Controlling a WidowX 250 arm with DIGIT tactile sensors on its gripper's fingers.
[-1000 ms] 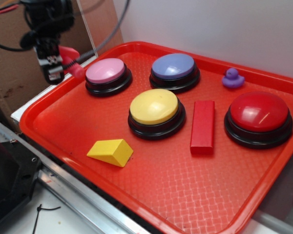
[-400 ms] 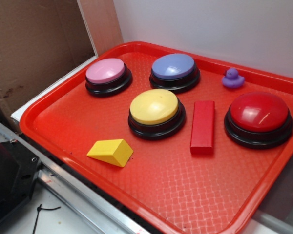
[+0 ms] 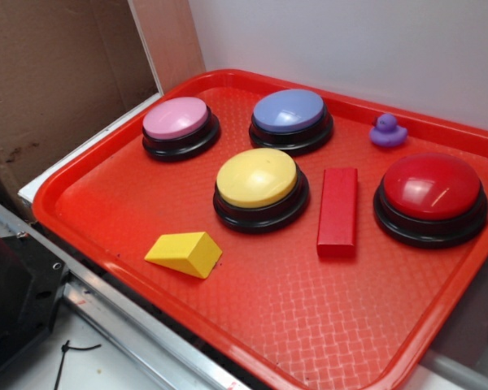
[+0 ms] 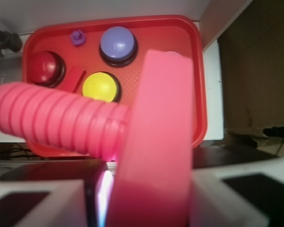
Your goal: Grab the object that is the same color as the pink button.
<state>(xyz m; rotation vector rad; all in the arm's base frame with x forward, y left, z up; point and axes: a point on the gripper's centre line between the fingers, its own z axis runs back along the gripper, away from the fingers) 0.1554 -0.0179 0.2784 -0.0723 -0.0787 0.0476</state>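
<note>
Up close in your wrist view, the pink bolt (image 4: 92, 127) fills the frame: its ribbed shaft runs out to the left and its flat head stands as a broad slab in the middle. It sits right at the hand (image 4: 142, 198), with a pale finger (image 4: 35, 201) low on each side of it, so the hand is clamped on the bolt, well above the red tray (image 4: 199, 85).

That same view looks down on the tray from high up. You can pick out the purple-blue button (image 4: 117, 43), the yellow button (image 4: 101, 86), the red button (image 4: 43, 67), a sliver of the red block (image 4: 74, 78) and the purple duck (image 4: 77, 37). The bolt's head hides most of the pink button (image 4: 173, 55).

Your exterior view shows none of the arm, hand or bolt. It gives you what the wrist view blocks: the pink button (image 3: 176, 119) at the tray's (image 3: 81, 191) back left corner, the purple-blue button (image 3: 289, 111) beside it, the yellow button (image 3: 257, 178) in front, and the red block (image 3: 338, 210) lying between the yellow and red buttons (image 3: 431, 187). The duck (image 3: 387, 130) sits near the back rim, and a yellow wedge (image 3: 185, 253) rests near the front.
</note>
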